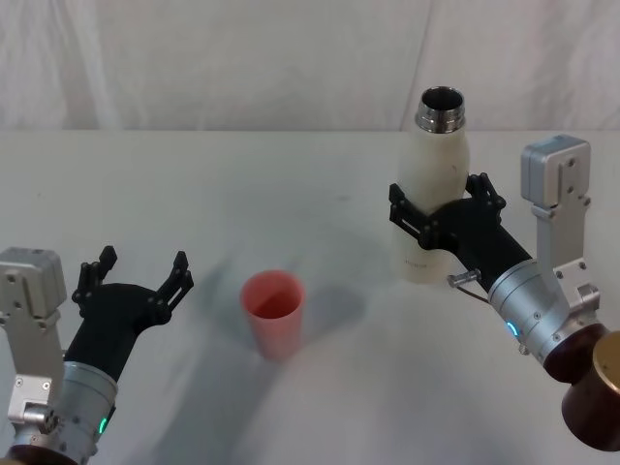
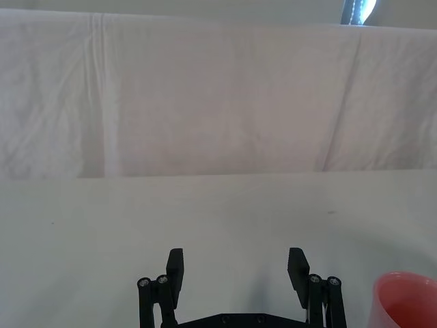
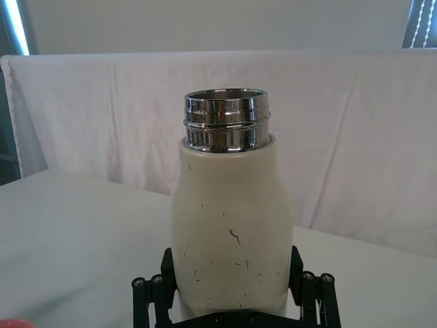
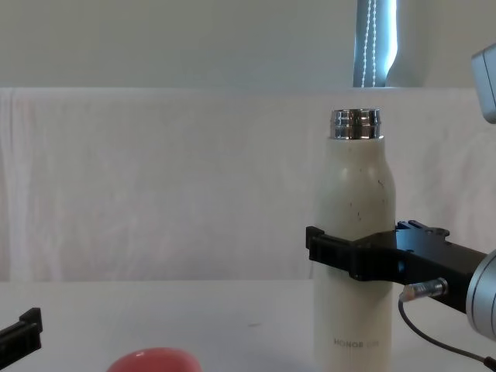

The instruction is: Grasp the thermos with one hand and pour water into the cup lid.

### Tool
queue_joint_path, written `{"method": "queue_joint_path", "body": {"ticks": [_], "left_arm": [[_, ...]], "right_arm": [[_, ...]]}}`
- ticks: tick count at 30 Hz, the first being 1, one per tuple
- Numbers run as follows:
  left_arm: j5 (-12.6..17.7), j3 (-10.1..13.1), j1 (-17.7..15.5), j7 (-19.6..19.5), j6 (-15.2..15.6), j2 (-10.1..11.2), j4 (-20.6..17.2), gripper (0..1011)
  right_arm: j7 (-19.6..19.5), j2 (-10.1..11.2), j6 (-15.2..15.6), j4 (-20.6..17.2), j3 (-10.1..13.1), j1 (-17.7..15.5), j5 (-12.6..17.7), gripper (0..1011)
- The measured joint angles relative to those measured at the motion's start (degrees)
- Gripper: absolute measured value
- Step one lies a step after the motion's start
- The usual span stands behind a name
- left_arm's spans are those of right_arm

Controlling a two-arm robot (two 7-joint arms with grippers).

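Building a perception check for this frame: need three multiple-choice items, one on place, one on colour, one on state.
1. Where is the cup relative to the thermos?
A. on the robot's left of it
B. on the robot's right of it
C. stacked on it

2. What colour is the cup?
A. blue
B. pink-red
C. green

3. What is the right gripper doing?
A. hanging open over the cup
B. resting shut on the table
C. clamped around the upright thermos

Answers: 1 A, head view shows the cup between the grippers, thermos on the right. 2 B, its wall is pink-red. 3 C, fingers press both sides of the body; the left gripper is open.
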Motion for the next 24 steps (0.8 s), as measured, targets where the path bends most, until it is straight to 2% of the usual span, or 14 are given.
{"method": "queue_joint_path", "body": {"ticks": [24], "left_arm": [[0.0,0.0,0.0,0.0,0.0,0.0,0.0,1001]], "right_arm": [[0.0,0.0,-0.1,0.0,0.0,0.0,0.0,960]]}}
